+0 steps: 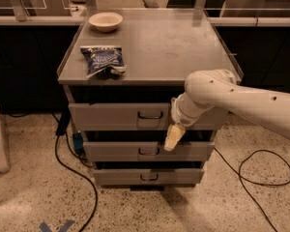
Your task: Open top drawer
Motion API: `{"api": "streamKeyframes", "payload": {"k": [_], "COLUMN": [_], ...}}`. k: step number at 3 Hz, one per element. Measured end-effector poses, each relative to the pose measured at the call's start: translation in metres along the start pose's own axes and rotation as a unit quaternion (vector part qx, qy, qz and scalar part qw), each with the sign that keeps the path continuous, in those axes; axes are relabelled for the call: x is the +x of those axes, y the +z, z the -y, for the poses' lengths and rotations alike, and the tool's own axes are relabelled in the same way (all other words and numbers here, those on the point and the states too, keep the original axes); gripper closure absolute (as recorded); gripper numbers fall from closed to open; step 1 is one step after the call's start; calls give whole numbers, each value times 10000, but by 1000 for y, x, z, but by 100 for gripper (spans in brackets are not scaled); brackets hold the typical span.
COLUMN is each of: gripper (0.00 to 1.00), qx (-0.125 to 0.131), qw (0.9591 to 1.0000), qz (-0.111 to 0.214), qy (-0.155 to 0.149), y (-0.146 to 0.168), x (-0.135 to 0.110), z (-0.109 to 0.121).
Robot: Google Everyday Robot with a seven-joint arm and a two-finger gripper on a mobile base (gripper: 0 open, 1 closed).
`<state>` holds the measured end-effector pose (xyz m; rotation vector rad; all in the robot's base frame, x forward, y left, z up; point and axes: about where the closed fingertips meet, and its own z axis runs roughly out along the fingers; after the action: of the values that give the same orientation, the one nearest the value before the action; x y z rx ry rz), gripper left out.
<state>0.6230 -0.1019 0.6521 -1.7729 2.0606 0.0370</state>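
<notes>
- Top drawer (116, 116) sits just under the grey worktop (183, 42) of the metal cabinet, uppermost of three grey fronts, with a dark loop handle (150, 115) at its centre.
- A dark gap shows between its upper edge and the worktop; I cannot tell whether it is pulled out at all.
- Claw (171, 140) hangs at the near face of the cabinet, just right of the handle, its cream tip pointing down over the seam between the top drawer and the middle drawer (116, 152).
- Whether the claw is spread or pressed together cannot be told; it is apart from the handle.
- White arm (246, 100) reaches in from the right.
- Bottom drawer (121, 177) lies below.
- On the worktop, a blue snack bag (104, 60) lies near the left front edge and a pale bowl (105, 21) stands at the far left.
- Black cables (75, 178) trail over the speckled floor.
</notes>
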Motion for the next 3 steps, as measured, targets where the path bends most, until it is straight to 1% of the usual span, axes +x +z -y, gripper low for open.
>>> {"api": "streamKeyframes", "payload": {"k": [1, 2, 3], "gripper": [0, 0, 0], "qx": [-3, -276, -280], "qw": [10000, 9996, 9996], "qz": [0, -48, -49], "qy": [0, 35, 37], "y": [0, 10, 7], "x": [0, -2, -3], "z": [0, -5, -4]}}
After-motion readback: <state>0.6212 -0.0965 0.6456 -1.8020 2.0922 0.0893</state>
